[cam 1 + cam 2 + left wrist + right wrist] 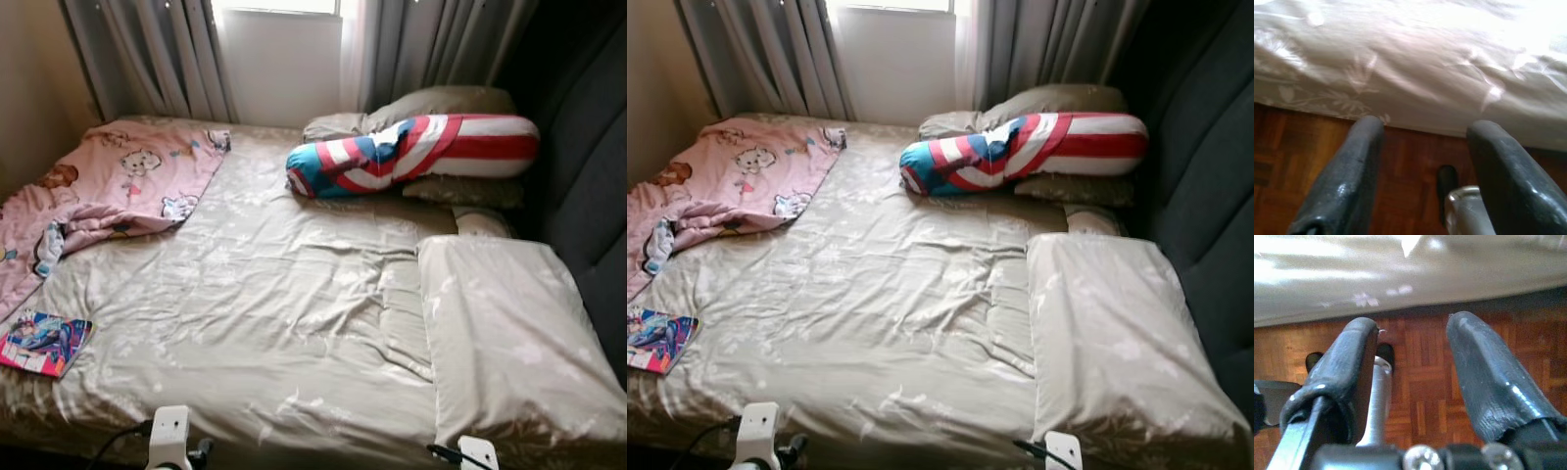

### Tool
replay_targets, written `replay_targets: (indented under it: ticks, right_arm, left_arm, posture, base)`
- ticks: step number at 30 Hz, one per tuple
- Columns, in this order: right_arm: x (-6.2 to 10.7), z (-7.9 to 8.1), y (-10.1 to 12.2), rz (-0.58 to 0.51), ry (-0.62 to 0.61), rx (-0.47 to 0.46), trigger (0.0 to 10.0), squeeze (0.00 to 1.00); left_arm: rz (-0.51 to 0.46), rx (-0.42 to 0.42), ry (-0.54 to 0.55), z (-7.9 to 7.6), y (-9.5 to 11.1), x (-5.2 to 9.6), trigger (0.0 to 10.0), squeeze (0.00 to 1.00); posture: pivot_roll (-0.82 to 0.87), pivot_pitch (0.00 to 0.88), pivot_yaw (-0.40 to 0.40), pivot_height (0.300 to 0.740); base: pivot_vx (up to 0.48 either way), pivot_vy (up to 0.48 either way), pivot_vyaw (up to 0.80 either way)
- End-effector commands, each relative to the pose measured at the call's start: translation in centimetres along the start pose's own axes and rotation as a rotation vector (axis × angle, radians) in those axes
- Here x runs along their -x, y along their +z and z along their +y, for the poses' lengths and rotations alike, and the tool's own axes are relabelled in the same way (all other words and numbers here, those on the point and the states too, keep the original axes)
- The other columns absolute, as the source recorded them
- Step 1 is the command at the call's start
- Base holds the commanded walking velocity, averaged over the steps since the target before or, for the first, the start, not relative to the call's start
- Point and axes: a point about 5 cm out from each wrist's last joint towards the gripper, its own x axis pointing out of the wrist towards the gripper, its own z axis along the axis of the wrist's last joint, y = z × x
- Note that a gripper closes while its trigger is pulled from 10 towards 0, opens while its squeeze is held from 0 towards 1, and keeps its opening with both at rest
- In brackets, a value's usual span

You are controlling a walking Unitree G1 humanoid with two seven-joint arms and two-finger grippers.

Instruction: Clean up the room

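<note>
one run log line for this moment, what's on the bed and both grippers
bed: beige sheet | pink cartoon blanket far left | striped bolster far right | comic book near-left edge | left gripper open, over floor | right gripper open, over floor

one bed, one pink blanket, one comic book, one striped bolster, and three beige pillows: one near, two behind the bolster.

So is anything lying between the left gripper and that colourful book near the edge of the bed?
Nothing visible. The book lies flat on the beige bedspread, apart from the pink blanket. The left gripper, open, hangs low over the wooden floor beside the bed.
</note>
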Motion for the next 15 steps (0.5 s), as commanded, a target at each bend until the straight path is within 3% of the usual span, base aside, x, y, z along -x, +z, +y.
replay_targets:
  ticks: [1, 15]
  right_arm:
    - [-0.07, 0.29, 0.28, -0.008, 0.008, 0.003, 10.0, 0.0]
    - [-0.08, 0.36, 0.31, -0.006, 0.016, 0.022, 10.0, 0.0]
  left_arm:
    - [0.014, -0.009, 0.01, 0.44, -0.07, 0.04, 10.0, 0.0]
    - [0.03, -0.007, 0.021, 0.68, -0.46, 0.16, 10.0, 0.0]
  posture:
    - [0.04, 0.0, -0.034, 0.74]
    - [0.04, 0.0, -0.032, 0.74]
  base:
    - [0.0, 0.364, 0.0]
    - [0.0, 0.36, 0.0]
